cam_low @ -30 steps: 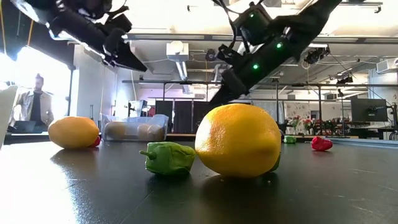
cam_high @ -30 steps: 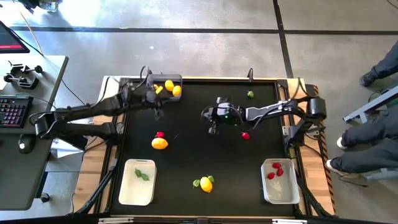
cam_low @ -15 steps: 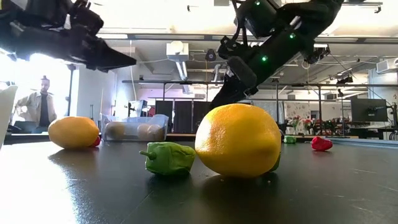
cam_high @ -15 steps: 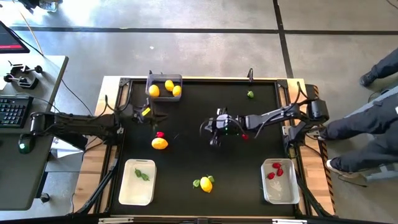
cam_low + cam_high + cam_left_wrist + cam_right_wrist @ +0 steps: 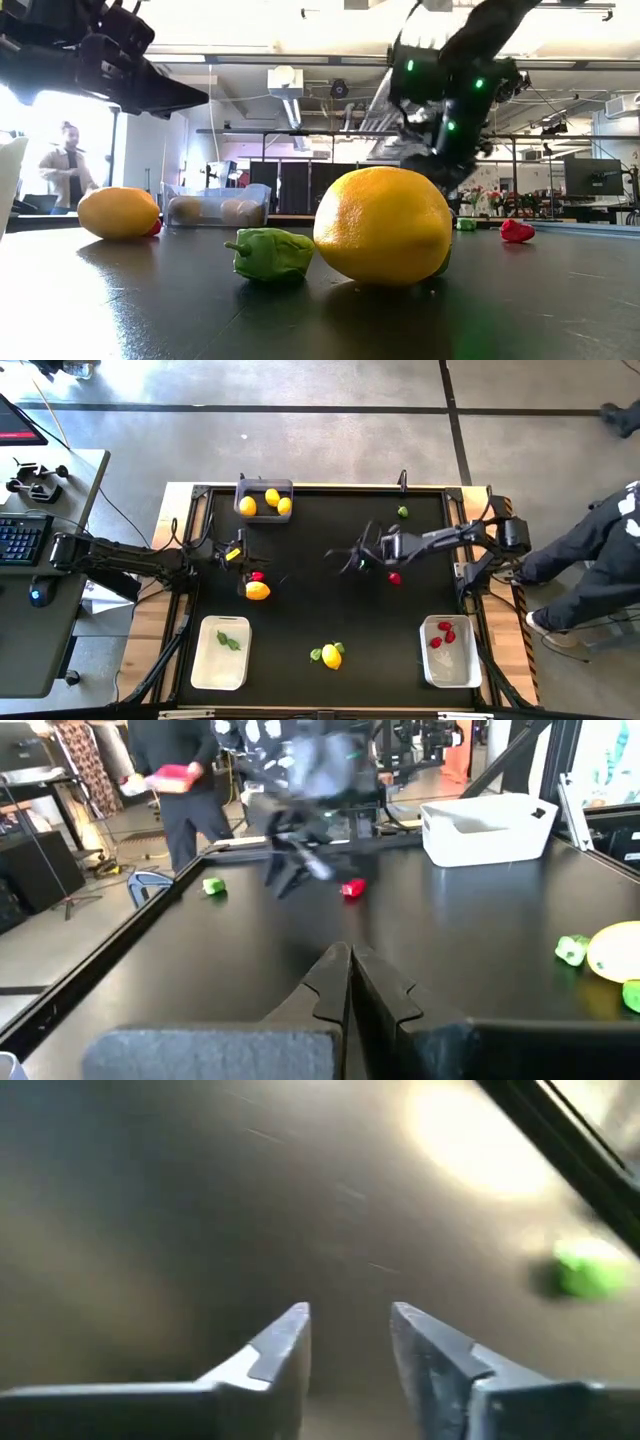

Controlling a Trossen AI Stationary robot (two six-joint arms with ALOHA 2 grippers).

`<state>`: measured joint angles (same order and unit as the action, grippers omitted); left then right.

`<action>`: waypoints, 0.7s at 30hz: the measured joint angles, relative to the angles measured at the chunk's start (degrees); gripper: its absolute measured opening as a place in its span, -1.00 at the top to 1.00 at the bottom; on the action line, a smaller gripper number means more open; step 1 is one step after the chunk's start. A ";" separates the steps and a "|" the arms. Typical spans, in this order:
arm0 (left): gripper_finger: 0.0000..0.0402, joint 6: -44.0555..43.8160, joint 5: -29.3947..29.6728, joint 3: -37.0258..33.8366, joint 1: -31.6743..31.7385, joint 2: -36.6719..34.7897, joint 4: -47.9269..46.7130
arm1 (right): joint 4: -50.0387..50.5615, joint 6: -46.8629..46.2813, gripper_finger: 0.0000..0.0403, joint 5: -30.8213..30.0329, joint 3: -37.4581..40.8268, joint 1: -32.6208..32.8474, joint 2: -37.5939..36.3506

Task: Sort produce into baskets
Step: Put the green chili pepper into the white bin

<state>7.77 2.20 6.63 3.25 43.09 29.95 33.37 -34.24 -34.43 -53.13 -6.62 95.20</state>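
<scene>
Red strawberry [image 5: 394, 577] just beside right pincer [image 5: 352, 560], fingers parted

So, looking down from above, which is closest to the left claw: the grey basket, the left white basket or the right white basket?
From the left gripper:
1. The grey basket, at the table's far edge.
2. The left white basket, at the near left corner; only somewhat farther.
3. The right white basket, across at the near right corner.

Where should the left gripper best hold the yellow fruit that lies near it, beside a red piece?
Probably across the lemon's narrow middle, coming straight down from above. It lies on its side on the table, long axis across. A red piece touches its far side, so the fingers should close along that side, not over it. The left gripper is shut now.
</scene>
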 joint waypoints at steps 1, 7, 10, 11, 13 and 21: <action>1.00 0.31 0.01 0.00 0.00 0.00 0.00 | 1.69 -0.25 0.26 0.19 -0.08 -2.40 0.00; 1.00 1.34 0.17 0.00 0.00 0.00 -0.07 | 2.56 3.97 0.04 0.62 -0.16 -17.70 0.00; 1.00 1.36 0.17 0.00 0.00 0.00 -0.07 | 1.04 7.31 0.02 0.51 -0.16 -23.93 -0.02; 1.00 1.36 0.17 0.00 0.02 0.00 -0.11 | 0.12 8.26 0.02 0.86 -0.06 -25.62 -0.02; 1.00 1.36 0.17 0.00 0.02 0.00 -0.25 | -1.94 10.55 0.02 3.55 0.56 -28.52 -0.02; 1.00 1.38 0.17 0.00 0.02 0.00 -0.78 | -7.43 14.87 0.02 8.51 2.65 -33.56 0.07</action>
<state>9.15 2.37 6.63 3.27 43.09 29.17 25.95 -19.38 -25.92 -50.48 -40.18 95.26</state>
